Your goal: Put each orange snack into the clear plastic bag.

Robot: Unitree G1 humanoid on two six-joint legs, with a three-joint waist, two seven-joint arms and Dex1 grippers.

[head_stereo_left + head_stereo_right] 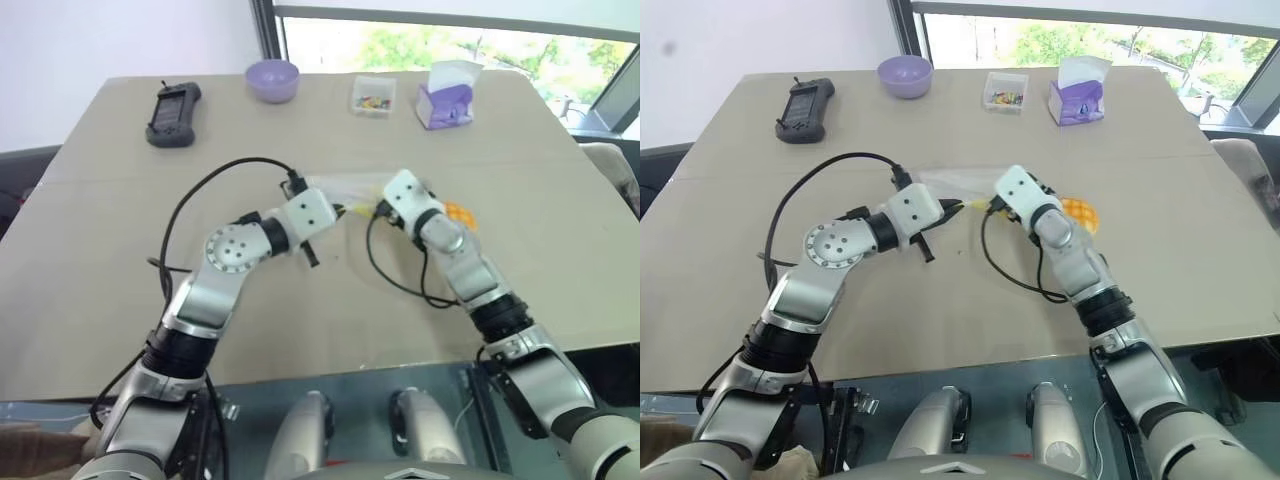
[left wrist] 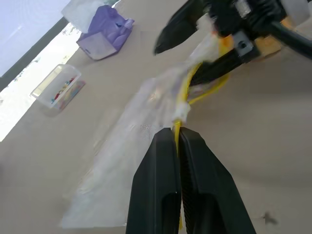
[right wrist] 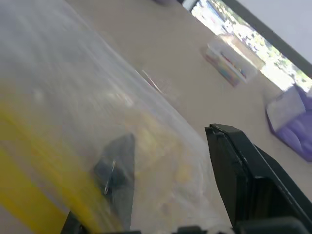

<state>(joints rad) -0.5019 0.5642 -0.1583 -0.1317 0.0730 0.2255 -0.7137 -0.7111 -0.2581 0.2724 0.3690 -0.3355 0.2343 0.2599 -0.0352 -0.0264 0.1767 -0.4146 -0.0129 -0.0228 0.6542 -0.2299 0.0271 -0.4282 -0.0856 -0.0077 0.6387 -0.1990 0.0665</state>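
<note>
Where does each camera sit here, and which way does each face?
Left eye and right eye: on the head, looking forward and down over both arms at the table, the bag and the snack.
Left wrist: along the shut fingers pinching the bag's yellow strip, toward the right gripper.
Right wrist: one finger outside the bag, one behind its film.
Shared: both wrist views catch the clear box and tissue box.
</note>
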